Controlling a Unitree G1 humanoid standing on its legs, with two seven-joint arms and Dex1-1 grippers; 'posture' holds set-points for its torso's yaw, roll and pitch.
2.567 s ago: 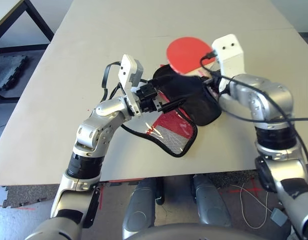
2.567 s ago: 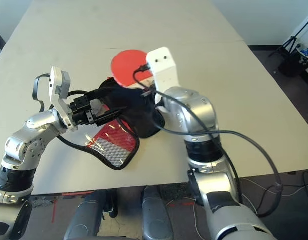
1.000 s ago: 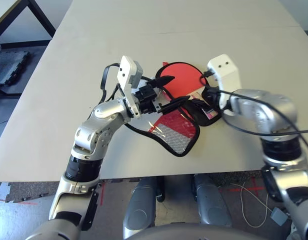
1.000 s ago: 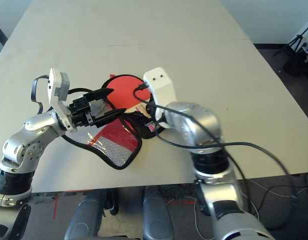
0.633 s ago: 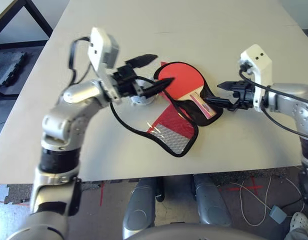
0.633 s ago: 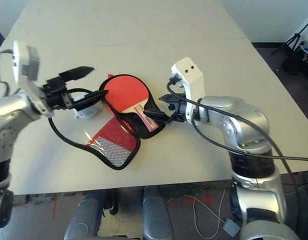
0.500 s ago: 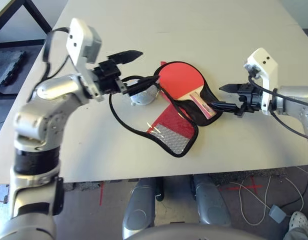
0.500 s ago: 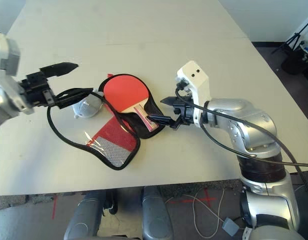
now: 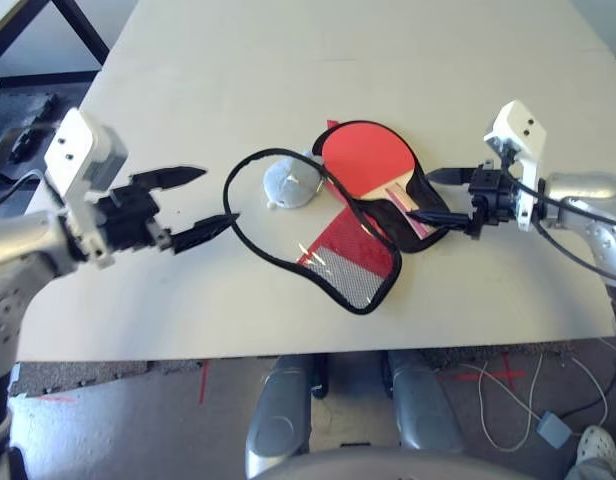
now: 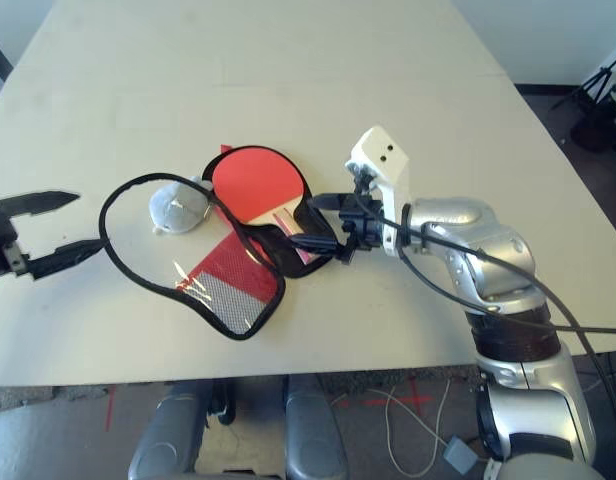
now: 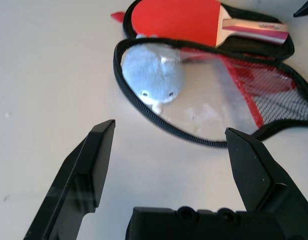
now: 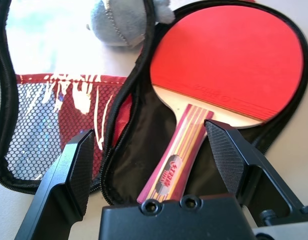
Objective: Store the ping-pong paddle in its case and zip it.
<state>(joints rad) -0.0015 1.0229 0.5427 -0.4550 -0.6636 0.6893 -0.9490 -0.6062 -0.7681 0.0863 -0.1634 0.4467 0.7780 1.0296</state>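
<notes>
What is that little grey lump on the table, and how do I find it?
Find the open red case in the middle of the pale table, with the ping-pong paddle lying on its black lining. Beside the paddle's round red face, ringed by the case's black zipper edging, sits a small grey plush toy. It is the one pale, lumpy thing among flat red and black ones.

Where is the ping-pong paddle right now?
The ping-pong paddle lies face up on the black lining of the open case, mid-table, with the grey plush toy to its left and the open right gripper near its handle.
</notes>
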